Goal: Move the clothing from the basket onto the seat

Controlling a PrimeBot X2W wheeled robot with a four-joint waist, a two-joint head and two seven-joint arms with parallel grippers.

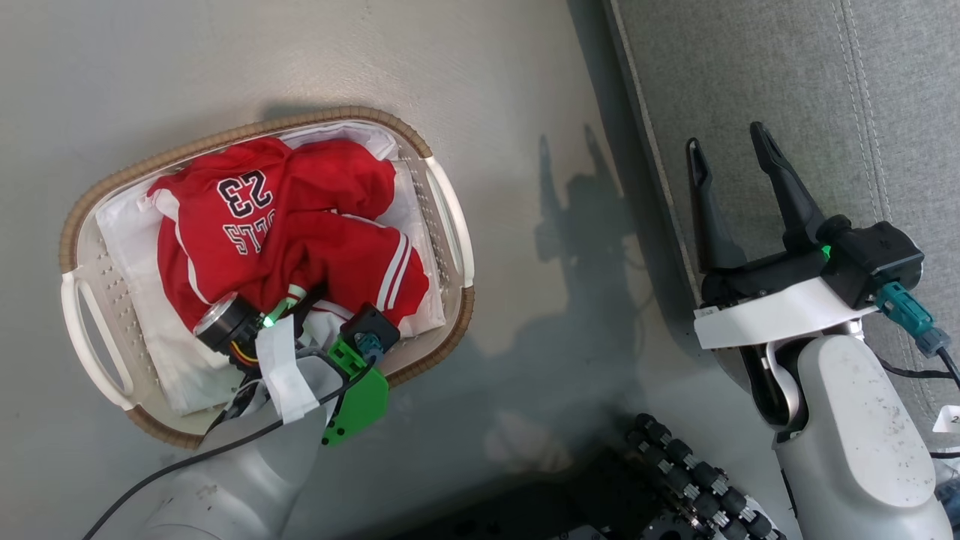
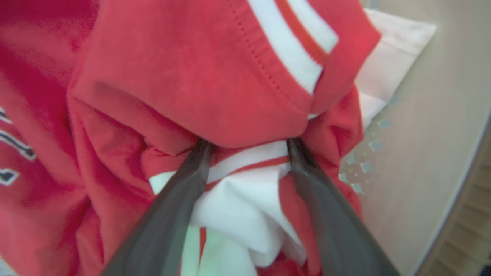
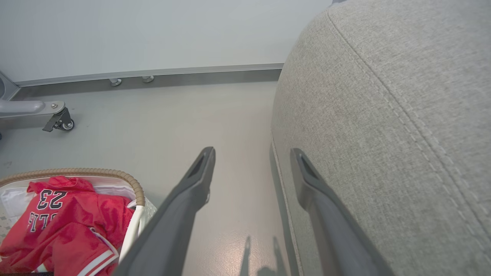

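Inside the basket (image 1: 450,225), the left gripper (image 2: 247,142) is reaching into the red "23" garments (image 1: 277,225), its jaws apart and its tips hidden under a red fold. The garments are lying heaped on the basket's white liner (image 1: 127,232). Well right of the basket, the right gripper (image 1: 726,136) is hovering, jaws apart, over the grey seat (image 1: 750,60).

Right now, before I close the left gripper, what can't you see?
Tips of the left gripper: left wrist view, buried under a fold of the clothes.
Near rim of the basket: head view, covered by the left forearm.
The lettering: left wrist view, blurred and cut by the left edge.
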